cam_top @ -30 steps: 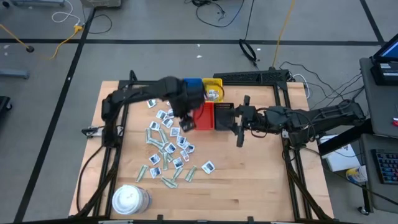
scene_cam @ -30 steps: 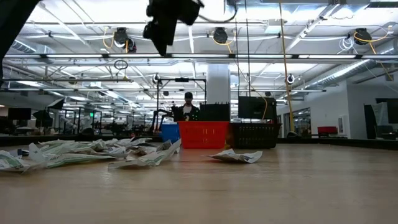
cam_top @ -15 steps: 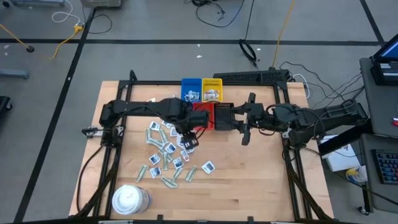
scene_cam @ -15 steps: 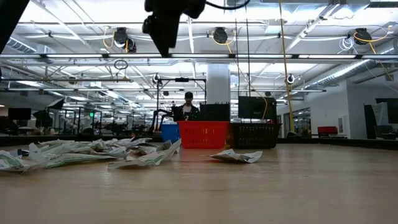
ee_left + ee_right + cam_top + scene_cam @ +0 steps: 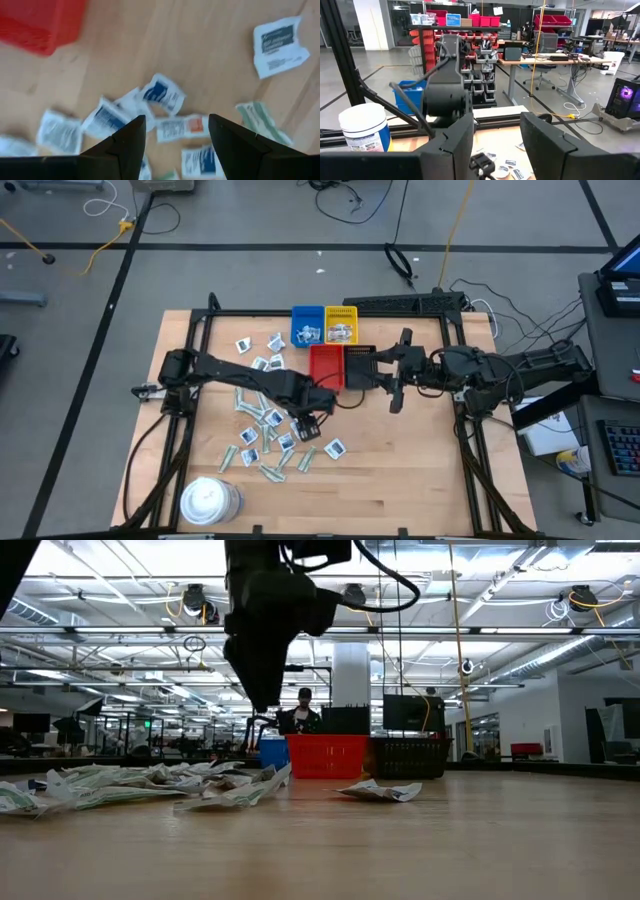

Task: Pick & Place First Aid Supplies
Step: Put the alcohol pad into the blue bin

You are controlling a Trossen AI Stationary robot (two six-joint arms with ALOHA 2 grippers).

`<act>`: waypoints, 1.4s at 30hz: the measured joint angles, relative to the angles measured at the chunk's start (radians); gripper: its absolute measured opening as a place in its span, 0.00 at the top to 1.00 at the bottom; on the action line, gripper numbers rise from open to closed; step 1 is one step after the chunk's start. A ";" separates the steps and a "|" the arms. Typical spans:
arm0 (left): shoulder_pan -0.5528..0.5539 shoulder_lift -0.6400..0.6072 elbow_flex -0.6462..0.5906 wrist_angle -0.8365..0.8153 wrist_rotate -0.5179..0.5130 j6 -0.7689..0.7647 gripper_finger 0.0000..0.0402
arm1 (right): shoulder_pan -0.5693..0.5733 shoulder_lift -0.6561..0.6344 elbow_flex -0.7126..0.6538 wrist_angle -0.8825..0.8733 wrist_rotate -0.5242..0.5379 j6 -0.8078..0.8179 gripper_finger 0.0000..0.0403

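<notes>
Since the earlier frame our left gripper (image 5: 308, 423) has swung from beside the red tray (image 5: 326, 366) down to centre frame, over the first aid supplies (image 5: 268, 420). Its fingers (image 5: 127, 145) stand apart, holding nothing; packets lie just beneath and between them, though blurred. We see more packets left and below. Our right gripper (image 5: 396, 383) waits at centre right, apparently parted and empty, near the black tray (image 5: 361, 366).

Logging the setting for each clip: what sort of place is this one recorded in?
Probably a robotics lab or workshop hall: rows of desks with monitors, shelving of red bins, exposed ceiling ducts and lights, and cables on the floor.
</notes>
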 joint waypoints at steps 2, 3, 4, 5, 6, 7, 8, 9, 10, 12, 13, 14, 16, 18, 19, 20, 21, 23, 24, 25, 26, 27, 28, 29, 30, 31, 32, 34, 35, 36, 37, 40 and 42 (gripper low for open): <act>-0.006 0.004 -0.041 0.062 0.003 0.007 0.44 | 0.000 0.000 0.000 0.000 0.000 0.000 0.61; -0.009 0.009 -0.059 0.085 0.003 0.011 0.44 | 0.000 0.000 0.000 0.000 0.000 0.000 0.61; -0.011 0.017 -0.076 0.106 0.004 0.018 0.44 | 0.000 0.000 0.000 0.000 0.000 0.000 0.61; -0.013 0.025 -0.091 0.132 0.004 0.021 0.44 | 0.000 0.000 0.000 0.000 0.001 0.000 0.61; -0.015 0.034 -0.104 0.154 0.005 0.026 0.44 | 0.000 0.000 0.000 0.000 0.001 0.000 0.61; -0.016 0.043 -0.110 0.166 0.005 0.027 0.44 | 0.000 0.000 0.000 0.000 0.001 0.000 0.61; -0.017 0.054 -0.115 0.167 0.005 0.028 0.44 | 0.000 0.000 0.000 0.000 0.001 0.000 0.61; -0.018 0.068 -0.117 0.168 0.004 0.036 0.44 | 0.000 0.001 0.000 0.000 0.001 0.000 0.61; -0.019 0.083 -0.118 0.166 0.001 0.044 0.44 | 0.000 0.001 0.000 0.000 0.002 0.000 0.61; -0.019 0.110 -0.120 0.159 -0.022 0.054 0.44 | 0.000 0.001 0.000 0.000 0.002 0.000 0.61; -0.018 0.121 -0.120 0.165 -0.026 0.064 0.44 | 0.000 0.001 0.000 0.000 0.002 0.000 0.61; -0.018 0.126 -0.118 0.166 -0.026 0.075 0.44 | 0.000 0.001 0.000 0.000 0.002 0.000 0.61; -0.018 0.138 -0.114 0.167 -0.026 0.075 0.45 | 0.000 0.001 0.000 0.000 0.002 0.000 0.61; -0.018 0.139 -0.114 0.167 -0.028 0.080 0.47 | 0.000 0.000 0.000 -0.001 0.002 0.003 0.61; -0.018 0.140 -0.114 0.167 -0.028 0.085 0.49 | 0.000 -0.005 0.000 -0.009 0.002 0.013 0.61; -0.018 0.140 -0.114 0.167 -0.027 0.090 0.53 | 0.000 -0.012 0.000 -0.023 0.002 0.023 0.61; -0.018 0.139 -0.114 0.167 -0.022 0.099 0.57 | 0.000 -0.020 0.000 -0.036 0.003 0.033 0.61; -0.017 0.133 -0.116 0.163 -0.014 0.106 0.68 | -0.003 -0.046 0.000 -0.088 0.004 0.075 0.61; -0.017 0.133 -0.116 0.162 -0.014 0.107 0.75 | -0.004 -0.058 0.000 -0.108 0.005 0.096 0.61; -0.016 0.129 -0.116 0.160 -0.014 0.110 0.81 | -0.003 -0.072 0.000 -0.132 0.004 0.111 0.61; -0.016 0.123 -0.119 0.156 -0.014 0.115 0.88 | 0.003 -0.089 0.000 -0.171 0.005 0.119 0.61; -0.016 0.121 -0.119 0.157 -0.007 0.122 0.94 | 0.014 -0.106 0.000 -0.212 0.005 0.130 0.61; -0.015 0.118 -0.119 0.160 0.003 0.126 0.96 | 0.023 -0.125 0.000 -0.254 0.004 0.147 0.61; -0.015 0.108 -0.121 0.158 0.005 0.128 0.97 | 0.028 -0.144 0.000 -0.313 0.003 0.165 0.61; -0.015 0.098 -0.121 0.159 0.010 0.132 0.97 | 0.031 -0.163 0.000 -0.372 0.004 0.178 0.61; -0.012 0.087 -0.121 0.159 0.018 0.138 0.97 | 0.032 -0.181 -0.001 -0.425 0.004 0.184 0.61; -0.011 0.072 -0.121 0.159 0.028 0.141 0.98 | 0.037 -0.201 -0.011 -0.456 0.004 0.183 0.61; -0.005 0.045 -0.121 0.159 0.053 0.142 0.99 | 0.048 -0.252 -0.058 -0.474 0.006 0.175 0.61; -0.001 0.029 -0.121 0.159 0.059 0.142 0.99 | 0.053 -0.284 -0.088 -0.468 0.004 0.171 0.61; 0.001 0.013 -0.121 0.159 0.068 0.144 0.99 | 0.054 -0.320 -0.121 -0.460 0.002 0.172 0.61; 0.005 -0.002 -0.120 0.159 0.074 0.148 0.99 | 0.055 -0.361 -0.159 -0.450 -0.001 0.183 0.61; 0.014 -0.051 -0.119 0.155 0.099 0.148 1.00 | 0.053 -0.503 -0.298 -0.405 0.003 0.219 0.61; 0.019 -0.081 -0.119 0.154 0.101 0.149 1.00 | 0.053 -0.598 -0.408 -0.324 0.003 0.227 0.61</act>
